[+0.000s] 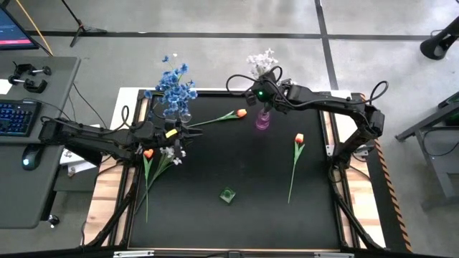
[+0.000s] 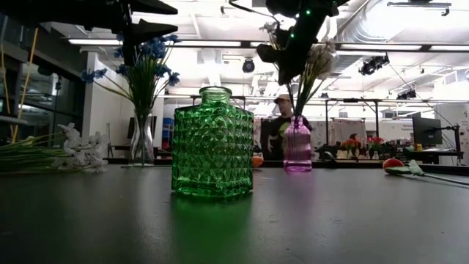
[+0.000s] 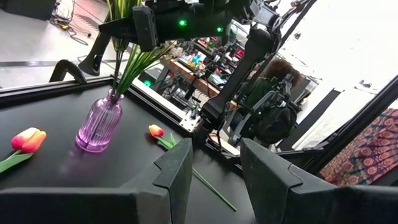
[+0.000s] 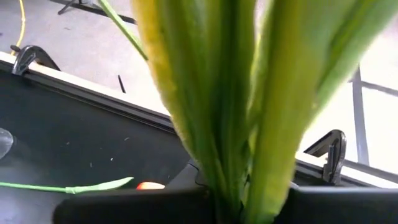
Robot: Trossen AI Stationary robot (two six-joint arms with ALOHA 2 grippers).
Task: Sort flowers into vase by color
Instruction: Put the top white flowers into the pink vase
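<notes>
A bunch of white flowers (image 1: 262, 60) stands with its green stems in the purple vase (image 1: 263, 120) at the far middle of the table. My right gripper (image 1: 259, 95) is shut on those stems just above the vase. Blue flowers (image 1: 172, 87) stand in a clear vase (image 1: 185, 115) at the far left. My left gripper (image 1: 188, 132) hovers open beside that vase, with nothing between its fingers (image 3: 180, 171). One orange tulip (image 1: 241, 112) lies left of the purple vase, another (image 1: 298, 138) to its right. More white flowers (image 1: 172, 152) and a tulip (image 1: 148, 153) lie at the left. My right gripper pinches the white flowers' bundled green stems and leaves (image 4: 233, 180) between its two fingers, a little above the purple vase's mouth (image 2: 297, 119). It reaches in from the table's right, slanting down, across the stems. The stems' lower ends sit in the vase, and the blossoms rise above the gripper.
A green glass vase (image 1: 227, 195) stands near the table's front middle, large in the low view (image 2: 212, 143). A desk with a keyboard (image 1: 16, 117) is off the table's left. A person (image 2: 281, 125) shows beyond the far edge.
</notes>
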